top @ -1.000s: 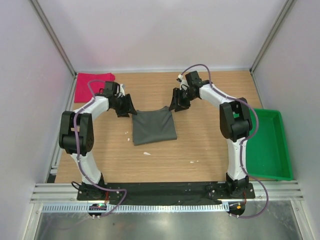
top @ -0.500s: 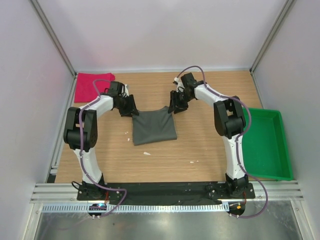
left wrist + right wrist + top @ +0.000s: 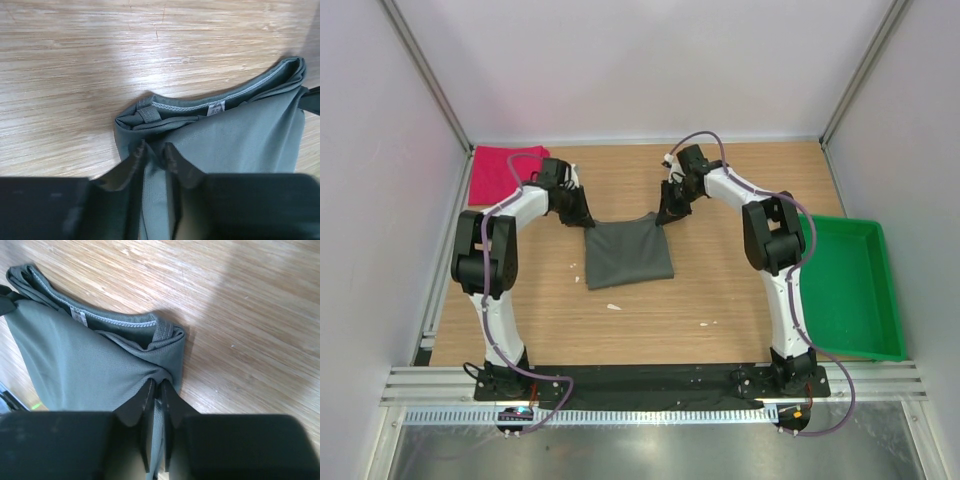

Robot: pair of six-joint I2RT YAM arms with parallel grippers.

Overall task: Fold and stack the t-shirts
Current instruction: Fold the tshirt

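Note:
The dark grey-olive t-shirt (image 3: 628,255) lies folded mid-table, collar edge at the far side. My left gripper (image 3: 586,218) is shut on its far left corner; in the left wrist view (image 3: 155,148) the fingers pinch cloth below the collar (image 3: 190,106). My right gripper (image 3: 663,216) is shut on the far right corner; in the right wrist view (image 3: 156,385) the cloth (image 3: 90,355) bunches between the fingers. The pinkish-red t-shirt (image 3: 500,172) lies folded at the far left corner of the table.
A green plastic tray (image 3: 855,290) stands at the right edge of the table. Small white specks (image 3: 613,306) lie on the wooden table (image 3: 740,290) in front of the grey shirt. Grey walls enclose the table on three sides.
Both grippers have moved slightly down, holding the shirt's far corners. The shirt's far edge has stayed where it was.

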